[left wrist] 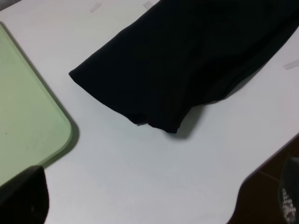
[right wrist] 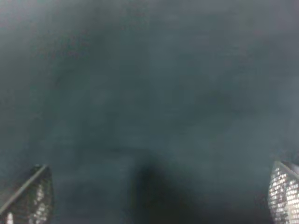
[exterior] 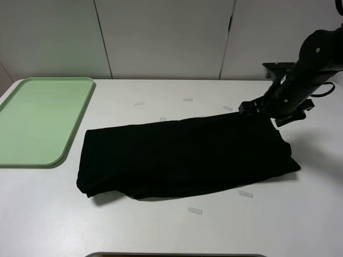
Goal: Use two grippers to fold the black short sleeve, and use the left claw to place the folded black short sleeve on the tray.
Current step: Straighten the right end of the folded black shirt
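Note:
The black short sleeve (exterior: 182, 158) lies on the white table, folded into a long flat band running left to right. Its left end (left wrist: 187, 60) shows in the left wrist view, next to a corner of the pale green tray (left wrist: 23, 116). The tray (exterior: 37, 120) sits at the table's left side with nothing on it. My left gripper (left wrist: 156, 203) hangs open above the table near the front left, off the cloth, and does not show in the exterior view. My right gripper (exterior: 252, 108) is at the shirt's far right corner. It stands open (right wrist: 159, 196) just over the dark cloth, holding nothing.
Small pale tape strips (exterior: 195, 211) (exterior: 245, 194) (exterior: 138, 104) lie on the table around the shirt. The table's front edge (left wrist: 261, 172) shows in the left wrist view. A white panelled wall (exterior: 166, 37) stands behind the table.

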Robot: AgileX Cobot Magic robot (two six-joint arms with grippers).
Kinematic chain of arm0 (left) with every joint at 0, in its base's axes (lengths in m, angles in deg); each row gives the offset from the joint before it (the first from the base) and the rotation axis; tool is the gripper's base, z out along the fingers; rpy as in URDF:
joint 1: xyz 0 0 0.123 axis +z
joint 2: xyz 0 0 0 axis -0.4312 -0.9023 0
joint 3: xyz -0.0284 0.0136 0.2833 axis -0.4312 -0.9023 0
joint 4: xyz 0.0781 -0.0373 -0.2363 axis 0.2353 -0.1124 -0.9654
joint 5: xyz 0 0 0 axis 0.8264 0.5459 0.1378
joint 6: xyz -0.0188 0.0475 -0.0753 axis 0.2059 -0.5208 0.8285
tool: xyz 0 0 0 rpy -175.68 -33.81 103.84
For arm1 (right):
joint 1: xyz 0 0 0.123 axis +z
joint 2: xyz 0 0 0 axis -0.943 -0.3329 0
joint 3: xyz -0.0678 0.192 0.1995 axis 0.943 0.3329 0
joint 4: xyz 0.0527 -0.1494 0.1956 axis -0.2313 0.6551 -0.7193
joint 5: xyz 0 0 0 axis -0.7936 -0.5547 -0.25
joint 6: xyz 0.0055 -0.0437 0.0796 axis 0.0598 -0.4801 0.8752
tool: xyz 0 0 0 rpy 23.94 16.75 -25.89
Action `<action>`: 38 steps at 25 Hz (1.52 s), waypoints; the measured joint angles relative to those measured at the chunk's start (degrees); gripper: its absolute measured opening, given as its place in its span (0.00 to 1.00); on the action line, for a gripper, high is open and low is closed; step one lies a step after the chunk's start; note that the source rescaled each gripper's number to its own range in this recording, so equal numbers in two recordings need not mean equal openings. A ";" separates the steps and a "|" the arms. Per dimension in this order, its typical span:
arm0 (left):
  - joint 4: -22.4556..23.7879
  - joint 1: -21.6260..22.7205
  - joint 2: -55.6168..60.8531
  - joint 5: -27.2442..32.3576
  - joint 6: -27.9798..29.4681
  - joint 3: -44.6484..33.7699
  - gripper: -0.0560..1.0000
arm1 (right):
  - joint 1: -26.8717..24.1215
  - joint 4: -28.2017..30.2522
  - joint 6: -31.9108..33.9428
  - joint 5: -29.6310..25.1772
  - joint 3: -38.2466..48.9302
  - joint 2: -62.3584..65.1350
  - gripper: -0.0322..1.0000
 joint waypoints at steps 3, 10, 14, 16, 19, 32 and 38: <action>0.00 0.00 0.00 0.00 0.00 0.00 0.98 | -3.63 0.23 -1.71 0.40 0.00 -0.03 1.00; 0.00 0.00 0.00 0.00 0.00 0.00 0.98 | -11.07 -11.68 -17.75 0.27 0.00 -0.03 1.00; 0.00 0.00 0.00 0.00 0.00 0.00 0.98 | -15.57 -15.61 -25.00 -3.24 -1.19 -0.07 1.00; 0.00 0.00 0.00 0.00 0.00 0.00 0.98 | -18.09 -17.86 -27.93 -5.43 -2.77 -0.07 1.00; 0.00 0.00 0.00 0.00 0.00 0.00 0.98 | -20.84 -22.37 -32.14 -8.29 -5.09 -1.39 1.00; 0.00 0.00 0.00 0.00 0.00 0.00 0.98 | -22.76 -25.90 -39.15 -15.54 -12.51 -15.63 1.00; 0.00 0.00 0.00 0.00 0.00 0.00 0.98 | -22.76 -24.87 -39.47 -14.92 -12.82 -17.34 1.00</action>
